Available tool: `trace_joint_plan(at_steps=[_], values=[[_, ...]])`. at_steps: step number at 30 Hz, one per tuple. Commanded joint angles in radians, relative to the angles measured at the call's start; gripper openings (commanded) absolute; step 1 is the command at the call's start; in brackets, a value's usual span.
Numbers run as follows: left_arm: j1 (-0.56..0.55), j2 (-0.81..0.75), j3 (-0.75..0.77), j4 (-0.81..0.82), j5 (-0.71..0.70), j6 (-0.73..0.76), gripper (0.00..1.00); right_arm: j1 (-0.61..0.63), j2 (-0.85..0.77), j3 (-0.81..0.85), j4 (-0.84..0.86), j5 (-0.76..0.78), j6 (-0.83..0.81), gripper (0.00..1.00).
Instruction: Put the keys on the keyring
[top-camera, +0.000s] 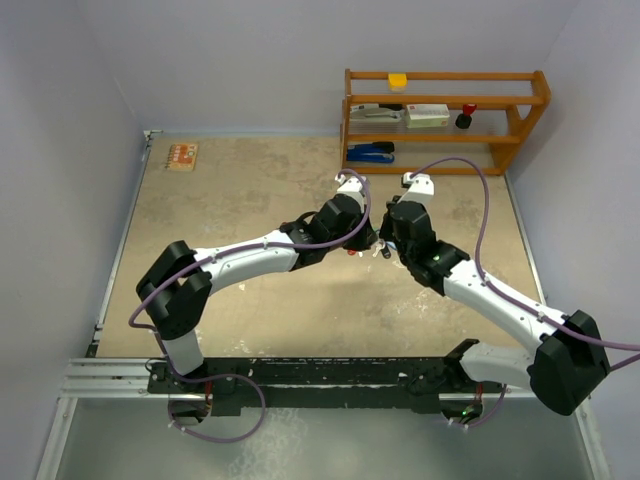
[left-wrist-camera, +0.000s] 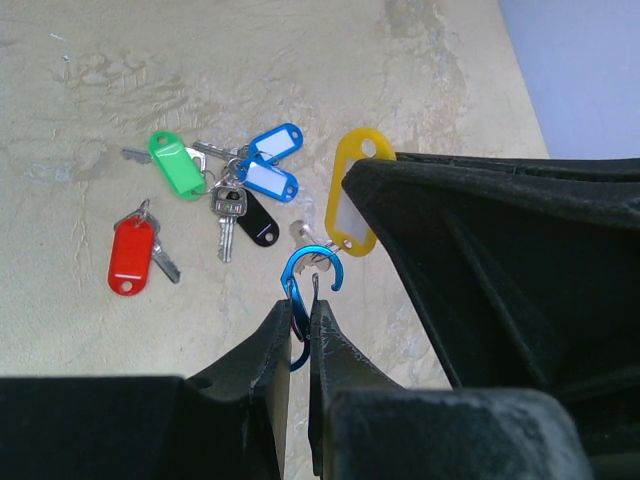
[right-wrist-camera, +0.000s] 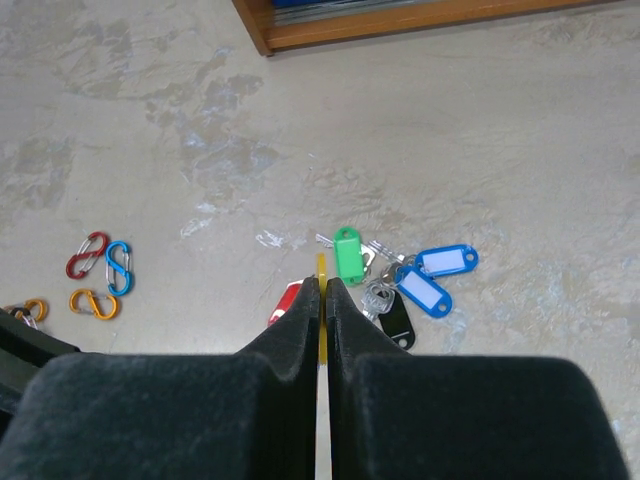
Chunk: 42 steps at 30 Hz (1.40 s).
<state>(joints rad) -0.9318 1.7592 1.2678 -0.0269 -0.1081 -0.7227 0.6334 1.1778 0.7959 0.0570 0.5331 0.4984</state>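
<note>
Over the beige table (left-wrist-camera: 100, 60), left gripper (left-wrist-camera: 300, 312) pinches the keyring (left-wrist-camera: 312, 250); right gripper (right-wrist-camera: 321, 283) clamps the yellow tag (left-wrist-camera: 345, 180) lengthwise along its jaws.

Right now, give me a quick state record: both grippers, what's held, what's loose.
left gripper: shut on blue clip
right gripper: shut on yellow-tagged key, by its tag
threading: key beside the clip's hook, whether it is on cannot be told
loose keys: green, red, black and two blue tags, on table
spare clips: red, blue, orange, apart from the keys
</note>
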Motion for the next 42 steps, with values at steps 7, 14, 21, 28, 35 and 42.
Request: trace_joint_plan(at_steps=[7, 14, 21, 28, 35, 42], values=[[-0.007, -0.059, 0.002, 0.022, 0.018, -0.007, 0.00, -0.018, -0.029, -0.007, 0.014, 0.030, 0.000, 0.00], [-0.010, -0.055, -0.007, 0.015, 0.029, 0.001, 0.00, -0.028, -0.039, -0.009, 0.014, 0.031, -0.008, 0.00], [-0.009, -0.053, -0.026, 0.025, 0.034, 0.006, 0.00, -0.031, -0.053, -0.013, 0.027, 0.024, -0.021, 0.00], [-0.010, -0.052, -0.035, 0.044, 0.034, 0.006, 0.00, -0.031, -0.062, -0.015, 0.029, 0.024, -0.026, 0.00], [-0.010, -0.055, -0.035, 0.044, 0.038, 0.012, 0.28, -0.031, -0.065, -0.017, 0.029, 0.030, -0.031, 0.00], [-0.010, -0.059, -0.039, 0.047, 0.026, 0.020, 0.52, -0.031, -0.066, -0.017, 0.029, 0.031, -0.034, 0.00]])
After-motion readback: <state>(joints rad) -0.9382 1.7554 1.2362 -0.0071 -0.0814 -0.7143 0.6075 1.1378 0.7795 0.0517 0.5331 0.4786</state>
